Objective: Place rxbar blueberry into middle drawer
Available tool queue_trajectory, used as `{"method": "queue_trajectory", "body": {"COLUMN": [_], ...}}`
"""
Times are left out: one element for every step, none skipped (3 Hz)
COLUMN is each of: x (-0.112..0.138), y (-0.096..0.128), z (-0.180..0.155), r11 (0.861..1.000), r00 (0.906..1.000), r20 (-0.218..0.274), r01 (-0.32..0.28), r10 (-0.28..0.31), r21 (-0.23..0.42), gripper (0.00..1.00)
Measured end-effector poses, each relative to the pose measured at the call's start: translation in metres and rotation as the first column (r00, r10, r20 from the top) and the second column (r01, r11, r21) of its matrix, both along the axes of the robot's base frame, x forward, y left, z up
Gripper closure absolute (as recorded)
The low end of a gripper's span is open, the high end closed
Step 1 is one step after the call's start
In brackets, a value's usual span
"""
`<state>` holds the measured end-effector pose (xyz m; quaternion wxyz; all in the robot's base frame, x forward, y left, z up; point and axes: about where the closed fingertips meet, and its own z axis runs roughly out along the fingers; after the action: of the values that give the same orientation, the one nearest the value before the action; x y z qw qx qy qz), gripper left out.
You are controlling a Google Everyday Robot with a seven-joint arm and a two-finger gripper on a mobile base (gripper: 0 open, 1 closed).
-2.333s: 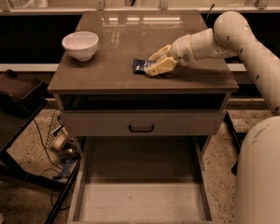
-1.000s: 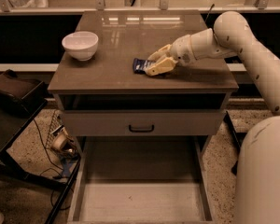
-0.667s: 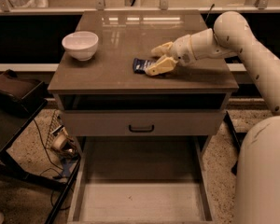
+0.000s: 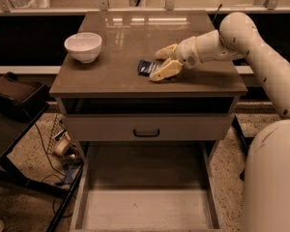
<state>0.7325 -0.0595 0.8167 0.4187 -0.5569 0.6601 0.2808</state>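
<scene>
Holding as before over the surface (image 4: 111,52), the end effector (image 4: 160,64) now has fingers apart, the rxbar (image 4: 146,66) unmoved between its fingertips.

The claw (image 4: 157,65) on the cabinet top (image 4: 117,40) hides the right end of the rxbar blueberry (image 4: 145,67).

We see the jaws low over the brown desk (image 4: 111,79). Well left of them and lower stands a dark side table (image 4: 14,98) on speckled floor (image 4: 31,151); behind them runs a pale ledge (image 4: 63,5).
</scene>
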Motion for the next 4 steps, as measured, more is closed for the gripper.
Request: {"method": "queue_trajectory", "body": {"x": [0.0, 0.0001, 0.0001, 0.0001], "y": [0.0023, 0.0022, 0.0022, 0.0022], "z": [-0.001, 0.0014, 0.0017, 0.0017], "r11": [1.0, 1.0, 1.0, 1.0], "r00": [1.0, 1.0, 1.0, 1.0], "r20": [-0.002, -0.002, -0.002, -0.002], "r01": [-0.003, -0.003, -0.003, -0.003], "r10": [0.003, 0.003, 0.003, 0.003], "r21": [0.001, 0.0, 0.0, 0.0], "gripper": [0.55, 0.86, 1.0, 1.0]}}
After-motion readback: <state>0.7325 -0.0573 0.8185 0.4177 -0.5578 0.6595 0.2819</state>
